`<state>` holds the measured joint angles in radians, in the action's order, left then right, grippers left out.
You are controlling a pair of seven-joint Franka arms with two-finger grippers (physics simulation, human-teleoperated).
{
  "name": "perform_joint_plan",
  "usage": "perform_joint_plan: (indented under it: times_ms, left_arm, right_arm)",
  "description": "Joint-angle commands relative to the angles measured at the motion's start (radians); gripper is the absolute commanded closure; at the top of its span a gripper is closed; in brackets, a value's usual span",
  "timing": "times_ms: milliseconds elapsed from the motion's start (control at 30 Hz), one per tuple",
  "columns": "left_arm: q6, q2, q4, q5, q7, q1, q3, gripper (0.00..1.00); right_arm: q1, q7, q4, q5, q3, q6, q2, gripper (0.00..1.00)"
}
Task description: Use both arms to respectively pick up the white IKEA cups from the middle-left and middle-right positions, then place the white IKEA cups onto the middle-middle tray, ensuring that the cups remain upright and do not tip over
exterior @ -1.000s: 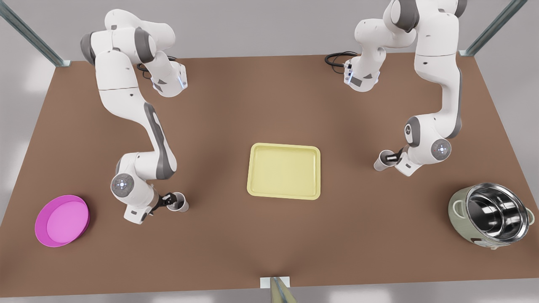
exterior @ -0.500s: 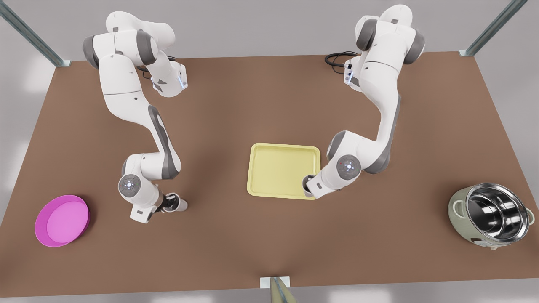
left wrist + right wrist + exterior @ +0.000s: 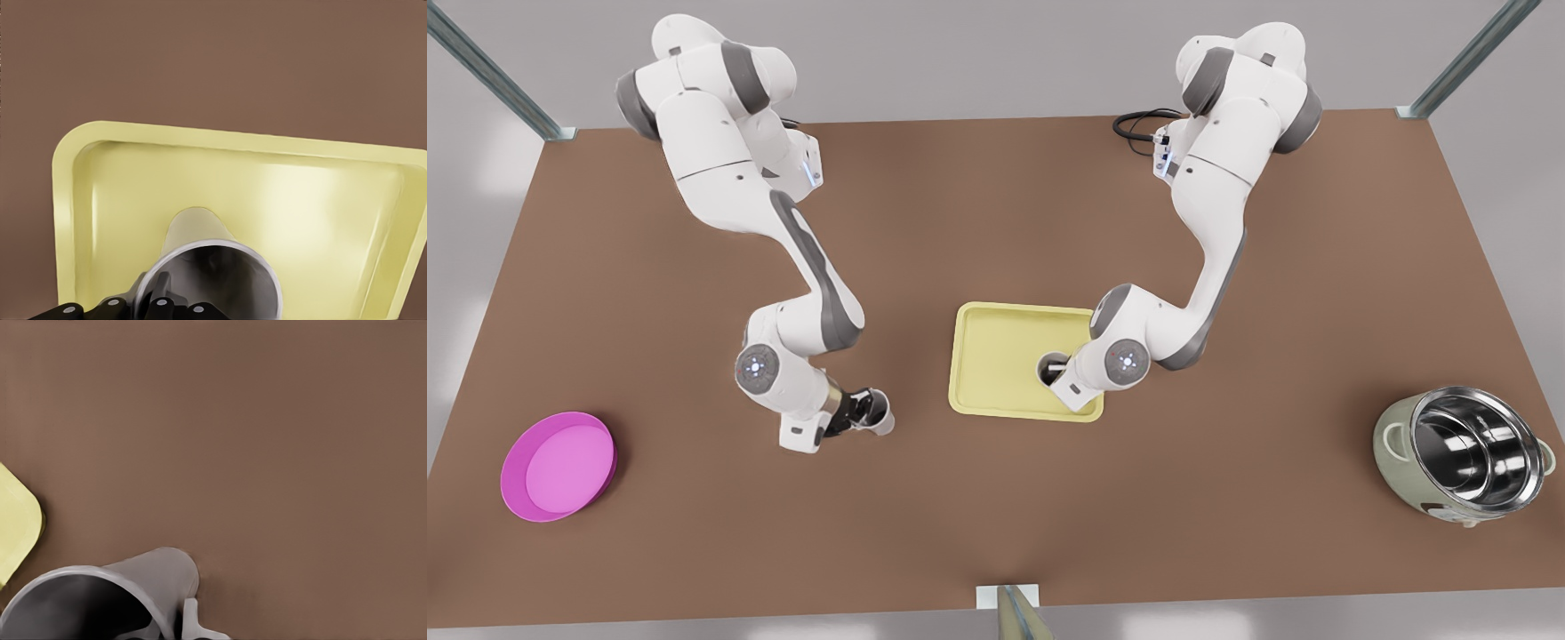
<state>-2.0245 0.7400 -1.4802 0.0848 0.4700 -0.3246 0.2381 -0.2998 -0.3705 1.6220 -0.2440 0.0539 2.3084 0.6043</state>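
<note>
The pale yellow tray (image 3: 996, 356) lies in the middle of the brown table. On the front view's right, my left gripper (image 3: 1062, 375) is shut on one white cup (image 3: 1051, 364). It holds the cup upright over the tray's near right part, and the left wrist view shows this cup (image 3: 200, 233) with the tray (image 3: 320, 200) beneath it. On the front view's left, my right gripper (image 3: 861, 412) is shut on the other white cup (image 3: 880, 418). This cup is just left of the tray, over bare table. The right wrist view shows that cup (image 3: 153, 570) and a tray corner (image 3: 17, 527).
A magenta bowl (image 3: 559, 465) sits at the near left of the front view. A sage-green cooker with a steel pot (image 3: 1463, 453) stands at the near right. A black cable (image 3: 1138, 120) lies at the back edge, and a metal post (image 3: 1009, 609) rises at the front edge.
The left gripper carried its cup from the front view's right side onto the tray. The right gripper moved its cup rightward toward the tray's left edge.
</note>
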Motion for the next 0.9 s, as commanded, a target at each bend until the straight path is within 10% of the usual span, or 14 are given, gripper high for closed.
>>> perform_joint_plan:
  times_ms: [0,33,67,533,667,800,867]
  left_arm:
    - [-0.036,-0.002,-0.008,-0.017,0.210,-0.001,0.000,0.61]
    - [-0.036,-0.002,-0.009,-0.030,0.208,0.001,0.001,0.17]
    - [-0.036,-0.002,-0.009,-0.031,0.206,0.006,0.001,0.00]
    - [0.144,-0.070,0.000,-0.051,0.210,0.075,0.049,0.00]
    - [0.565,-0.082,0.339,-0.051,0.203,0.168,0.041,0.00]
    - [0.787,-0.255,0.422,-0.163,-0.302,0.387,0.043,0.00]
    - [0.567,-0.545,0.072,-0.212,-0.498,0.244,-0.170,0.00]
  right_arm:
    - [-0.041,0.280,0.006,-0.017,0.006,0.003,-0.011,0.79]
    - [-0.067,0.327,0.007,-0.017,0.004,0.008,-0.011,0.79]
    - [-0.093,0.378,0.012,-0.015,0.004,0.011,-0.017,0.79]
    - [-0.369,0.726,0.108,-0.003,-0.003,0.238,-0.023,0.79]
    - [-0.394,0.734,0.110,-0.001,-0.002,0.241,0.002,0.79]
    - [-0.398,0.754,0.099,-0.003,0.001,0.235,0.040,0.79]
    - [-0.398,0.754,0.098,-0.003,0.003,0.235,0.051,0.79]
